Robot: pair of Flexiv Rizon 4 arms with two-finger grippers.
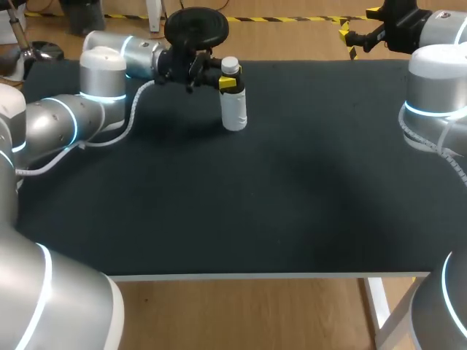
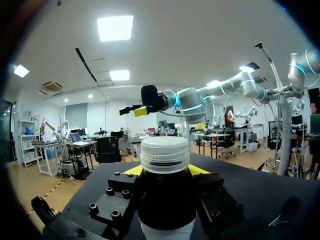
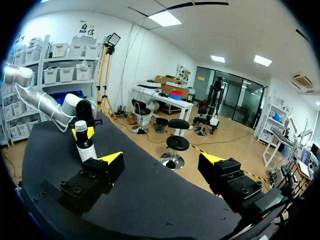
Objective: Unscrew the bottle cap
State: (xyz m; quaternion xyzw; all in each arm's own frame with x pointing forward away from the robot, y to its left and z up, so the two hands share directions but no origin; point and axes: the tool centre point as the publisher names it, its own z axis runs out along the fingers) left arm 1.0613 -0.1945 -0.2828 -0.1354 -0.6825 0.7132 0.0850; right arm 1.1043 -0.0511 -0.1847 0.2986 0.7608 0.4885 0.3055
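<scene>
Table [image 1: 219, 204], black, fills most of the head view. Left arm [image 1: 102, 87] comes in from upper left. Right arm [image 1: 438, 80] sits at the right edge, w/ right gripper [image 1: 356, 33] in the upper right corner, past the table's far edge. Bottle [image 1: 234, 109], white, stands upright in the upper middle of the frame, near the far edge. Left gripper [image 1: 219, 80] clamps it at the neck, just under the cap [image 1: 230, 65]. In the left wrist view the yellow tips press both sides of the bottle [image 2: 165, 205], w/ the cap [image 2: 165, 154] right above them. Right wrist view: right gripper [image 3: 161, 165] is spread wide w/ nothing between its fingers, and the bottle [image 3: 86, 147] is well ahead of it.

Progress looks early. Bottle is secured, so step 1 seems done. Cap looks fully seated & nothing touches it. Left to do, prob.: bring the right gripper across to the cap, close on it, twist it off.
</scene>
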